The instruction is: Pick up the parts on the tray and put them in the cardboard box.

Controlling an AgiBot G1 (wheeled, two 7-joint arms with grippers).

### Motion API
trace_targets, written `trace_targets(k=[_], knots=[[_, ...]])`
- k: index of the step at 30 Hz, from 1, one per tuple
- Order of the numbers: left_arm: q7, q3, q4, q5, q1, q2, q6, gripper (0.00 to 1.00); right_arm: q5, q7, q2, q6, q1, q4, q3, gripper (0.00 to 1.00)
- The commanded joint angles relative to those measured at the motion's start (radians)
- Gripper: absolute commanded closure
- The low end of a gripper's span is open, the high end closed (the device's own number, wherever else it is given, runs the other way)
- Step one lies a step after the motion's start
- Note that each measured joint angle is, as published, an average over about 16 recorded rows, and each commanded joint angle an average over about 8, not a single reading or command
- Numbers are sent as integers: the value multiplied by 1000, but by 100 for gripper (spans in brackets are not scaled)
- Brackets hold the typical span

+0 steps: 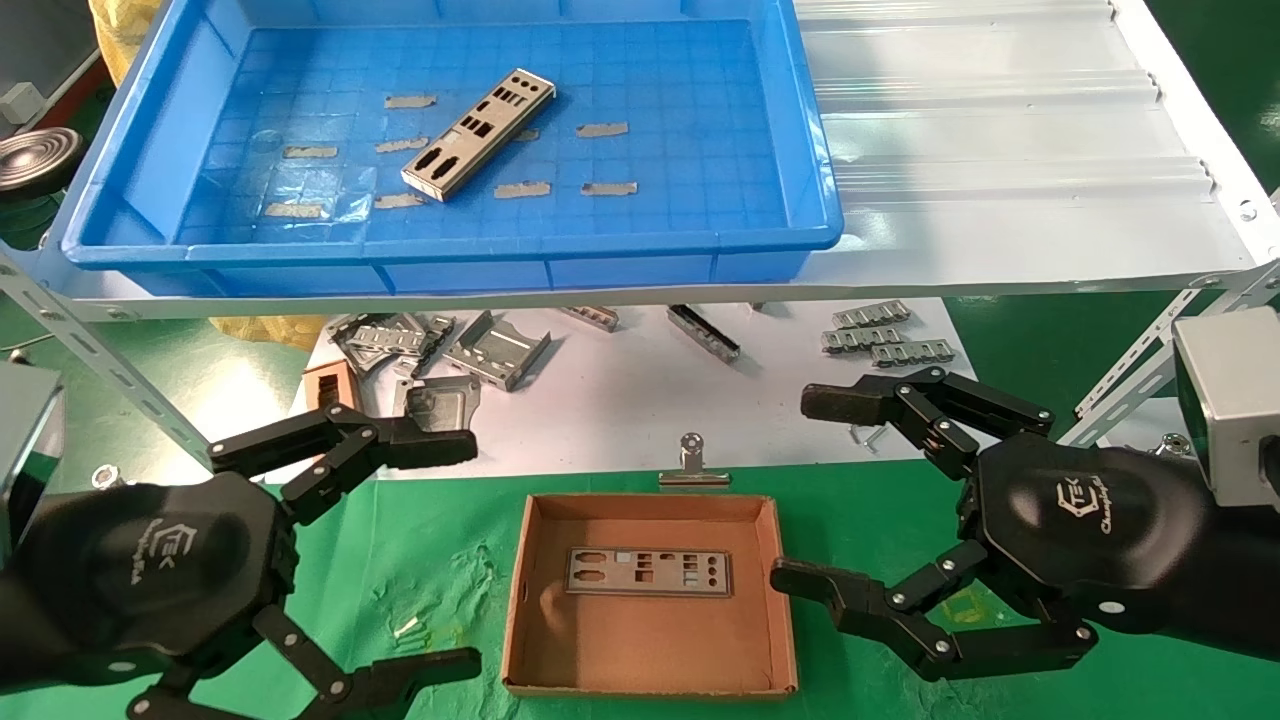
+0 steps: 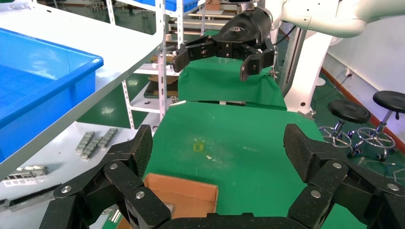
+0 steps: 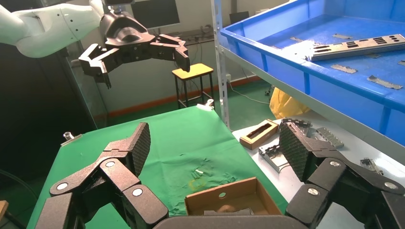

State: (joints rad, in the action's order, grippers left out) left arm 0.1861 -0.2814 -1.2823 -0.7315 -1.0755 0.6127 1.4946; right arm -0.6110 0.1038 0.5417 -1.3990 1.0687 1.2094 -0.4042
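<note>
Picture's edge cuts off the tray (image 1: 150, 150) at its far rim

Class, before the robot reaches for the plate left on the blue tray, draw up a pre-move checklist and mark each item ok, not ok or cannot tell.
1. A part lies on the tray, flat and uncovered: ok.
2. Left gripper open and holding nothing: ok.
3. Right gripper open and holding nothing: ok.
4. Cardboard box on the green mat between the grippers, with bare floor beside the plate in the box: ok.
5. Tape scraps not touching the part: cannot tell; one sits at its edge.
6. Part free to lift, not taped down: cannot tell.
</note>
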Motion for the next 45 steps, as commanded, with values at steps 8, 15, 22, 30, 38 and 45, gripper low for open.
trace_targets(k=[8, 15, 22, 30, 38, 45], knots=[[0, 0, 0, 0, 0, 0, 0, 0, 0, 0, 0, 0, 0, 0, 0, 76], [0, 0, 0, 0, 0, 0, 0, 0, 0, 0, 0, 0, 0, 0, 0, 100], [0, 0, 0, 0, 0, 0, 0, 0, 0, 0, 0, 0, 0, 0, 0, 100], [0, 0, 0, 0, 0, 0, 0, 0, 0, 0, 0, 0, 0, 0, 0, 100], [0, 0, 0, 0, 0, 0, 0, 0, 0, 0, 0, 0, 0, 0, 0, 100], [0, 0, 0, 0, 0, 0, 0, 0, 0, 0, 0, 0, 0, 0, 0, 100]])
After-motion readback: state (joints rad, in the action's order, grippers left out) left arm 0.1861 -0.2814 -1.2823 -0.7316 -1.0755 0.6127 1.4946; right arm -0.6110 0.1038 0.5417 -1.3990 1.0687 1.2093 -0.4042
